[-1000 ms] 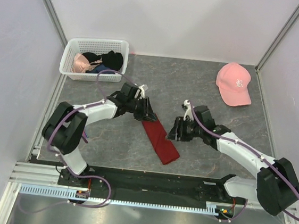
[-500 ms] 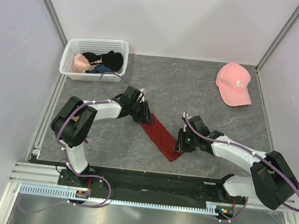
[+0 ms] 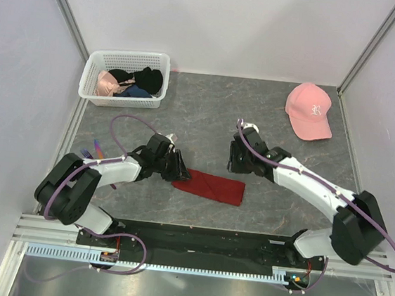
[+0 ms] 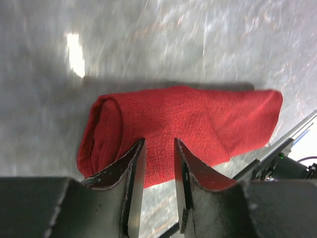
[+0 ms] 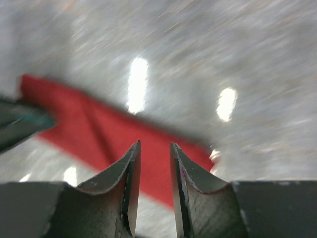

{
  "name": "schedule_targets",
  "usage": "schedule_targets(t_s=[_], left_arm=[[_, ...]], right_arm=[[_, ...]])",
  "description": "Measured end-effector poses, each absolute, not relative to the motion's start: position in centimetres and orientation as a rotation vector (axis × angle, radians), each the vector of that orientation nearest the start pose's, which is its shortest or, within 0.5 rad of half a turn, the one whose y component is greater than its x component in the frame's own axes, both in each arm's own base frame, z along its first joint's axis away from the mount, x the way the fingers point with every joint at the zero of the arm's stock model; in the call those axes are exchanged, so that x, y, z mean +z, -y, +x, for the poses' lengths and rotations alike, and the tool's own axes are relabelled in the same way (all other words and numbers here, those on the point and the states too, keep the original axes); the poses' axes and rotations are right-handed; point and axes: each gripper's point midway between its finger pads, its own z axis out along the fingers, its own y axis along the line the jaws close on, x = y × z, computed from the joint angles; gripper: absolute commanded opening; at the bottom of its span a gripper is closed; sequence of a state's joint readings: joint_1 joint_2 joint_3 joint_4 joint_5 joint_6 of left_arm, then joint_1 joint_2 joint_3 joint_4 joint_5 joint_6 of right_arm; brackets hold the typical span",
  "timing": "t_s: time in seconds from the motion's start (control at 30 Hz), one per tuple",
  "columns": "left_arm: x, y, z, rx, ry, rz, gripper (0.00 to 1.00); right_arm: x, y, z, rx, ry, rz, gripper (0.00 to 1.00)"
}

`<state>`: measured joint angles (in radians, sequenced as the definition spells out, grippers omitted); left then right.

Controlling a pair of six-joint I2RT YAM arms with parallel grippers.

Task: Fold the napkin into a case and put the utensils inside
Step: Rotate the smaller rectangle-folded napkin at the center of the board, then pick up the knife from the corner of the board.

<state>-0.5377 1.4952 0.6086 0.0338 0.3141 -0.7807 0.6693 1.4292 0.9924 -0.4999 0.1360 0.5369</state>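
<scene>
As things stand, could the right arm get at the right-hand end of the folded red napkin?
Probably yes. The right gripper hangs above and just behind that end of the napkin, jaws slightly apart, with nothing in between. The left gripper sits at the opposite end, out of the way.

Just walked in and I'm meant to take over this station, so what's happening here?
Two robot arms are working a dark red napkin, which lies on the table folded into a narrow strip. The left gripper is at its left end, jaws narrowly apart over the cloth; whether it pinches it is unclear. The right gripper hovers open near the right end, holding nothing.
</scene>
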Motion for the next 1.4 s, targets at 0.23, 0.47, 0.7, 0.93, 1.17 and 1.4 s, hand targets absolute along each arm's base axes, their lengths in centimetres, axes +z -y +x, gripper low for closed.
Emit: schedule_targets(t_s=[0.23,0.47,0.7,0.93,1.17,1.4], left_arm=[[4.3,23.7,22.8,-0.935,-2.557,-0.209,0.39],[4.6,24.6,21.7,-0.938,-2.552,-0.189,0.39],[5.9,24.3,22.0,-0.91,-2.517,-0.195,0.47],[12.4,24.8,24.7,-0.932,-2.353,-0.145,0.48],[13.3,23.0,25.1,-0.888,-2.332,-0.173,0.48],[14.1,19.0,25.1,-0.801,-2.294,-0.262,0.54]], right_arm=[[6.2,-25.1,16.3,0.561,-2.678,-0.216,0.3],[3.4,-23.3,13.8,0.526,-2.738,-0.058,0.25],[3.0,-23.6,15.7,0.524,-2.7,0.044,0.26],[1.9,-22.6,18.5,0.441,-2.689,0.033,0.28],[2.9,-26.5,25.6,0.366,-2.603,-0.152,0.28],[3.4,-35.1,28.9,0.639,-2.571,-0.251,0.31]])
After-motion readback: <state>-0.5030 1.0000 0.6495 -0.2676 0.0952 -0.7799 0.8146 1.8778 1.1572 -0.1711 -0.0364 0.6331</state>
